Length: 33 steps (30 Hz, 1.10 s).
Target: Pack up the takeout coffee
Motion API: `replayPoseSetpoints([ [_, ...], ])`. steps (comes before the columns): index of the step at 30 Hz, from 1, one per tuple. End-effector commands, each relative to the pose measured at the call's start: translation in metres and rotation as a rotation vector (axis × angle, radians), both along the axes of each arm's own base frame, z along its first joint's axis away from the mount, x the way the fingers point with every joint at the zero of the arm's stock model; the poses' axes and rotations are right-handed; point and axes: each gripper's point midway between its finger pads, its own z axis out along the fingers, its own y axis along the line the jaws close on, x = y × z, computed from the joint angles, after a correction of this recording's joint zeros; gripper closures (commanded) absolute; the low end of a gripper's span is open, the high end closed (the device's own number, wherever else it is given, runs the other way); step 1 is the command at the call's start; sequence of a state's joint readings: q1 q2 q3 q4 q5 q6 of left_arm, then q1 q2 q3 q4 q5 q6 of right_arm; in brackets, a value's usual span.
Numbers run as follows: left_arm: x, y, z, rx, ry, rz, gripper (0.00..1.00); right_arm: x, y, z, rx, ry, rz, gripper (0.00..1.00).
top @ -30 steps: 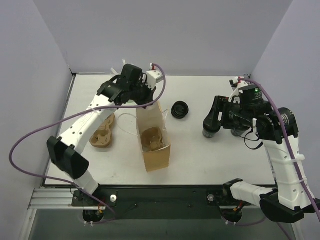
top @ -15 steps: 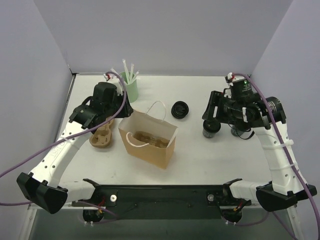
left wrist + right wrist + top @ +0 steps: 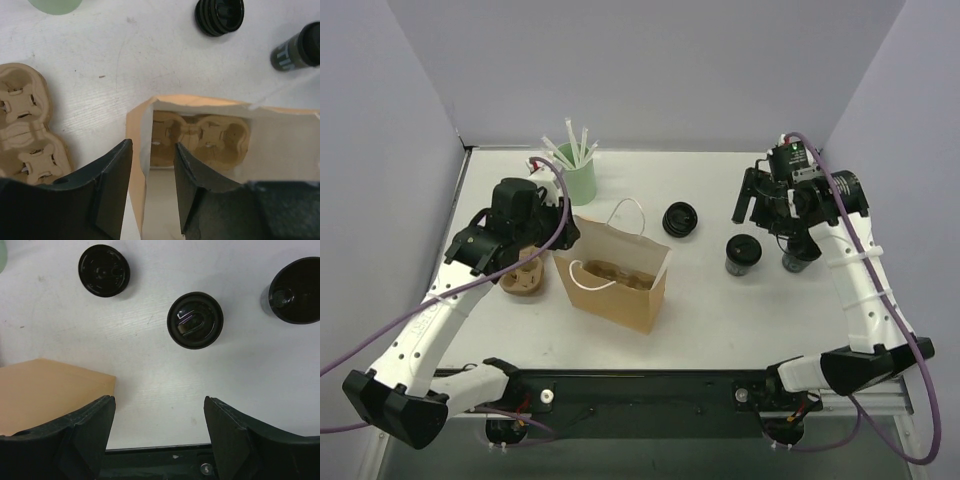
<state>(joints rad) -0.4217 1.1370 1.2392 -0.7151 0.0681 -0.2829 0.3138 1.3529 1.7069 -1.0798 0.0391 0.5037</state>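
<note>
- Coffee [image 3: 743,252]: a small black tapered cup with a matching round lid on. It stands upright on the counter [image 3: 720,322], right of the bag [image 3: 620,292] and near a loose lid [image 3: 680,219].
- Right end effector [image 3: 157,401]: wide and empty, apart from the coffee.
- Left end effector [image 3: 152,146]: partly open, astride the bag's side wall. It may be touching the paper, but this is hard to tell.
</note>
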Motion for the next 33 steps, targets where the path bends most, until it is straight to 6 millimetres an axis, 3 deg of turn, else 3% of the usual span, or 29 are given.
replayPoseSetpoints([
  [1,-0.008,0.002,0.012,0.071,-0.074,-0.070,0.51,0.021,-0.020,-0.012,-0.090,0.044,-0.028,0.26],
  [8,-0.003,0.002,0.012,0.124,-0.053,-0.098,0.56,0.045,-0.023,-0.053,-0.043,0.120,0.041,0.25],
  [9,-0.005,0.000,0.011,0.120,-0.041,-0.114,0.62,0.046,-0.029,-0.062,-0.046,0.144,0.034,0.25],
  [10,-0.005,-0.004,0.011,0.116,-0.038,-0.135,0.76,0.048,-0.031,-0.068,-0.051,0.155,0.038,0.26],
  [14,-0.014,-0.016,0.012,0.048,-0.014,-0.176,1.00,0.054,-0.041,-0.103,-0.110,0.230,0.063,0.25],
  [18,-0.030,-0.044,0.012,-0.114,0.048,-0.221,1.00,0.059,-0.040,-0.123,-0.125,0.254,0.124,0.22],
  [21,-0.036,-0.054,0.014,-0.200,0.048,-0.197,1.00,0.062,-0.034,-0.139,-0.110,0.256,0.182,0.20],
  [26,-0.035,-0.055,0.013,-0.244,0.059,-0.151,1.00,0.058,-0.029,-0.159,-0.092,0.301,0.215,0.19],
  [33,-0.034,-0.048,0.005,-0.203,0.089,-0.113,1.00,0.053,-0.040,-0.172,-0.165,0.323,0.234,0.18],
])
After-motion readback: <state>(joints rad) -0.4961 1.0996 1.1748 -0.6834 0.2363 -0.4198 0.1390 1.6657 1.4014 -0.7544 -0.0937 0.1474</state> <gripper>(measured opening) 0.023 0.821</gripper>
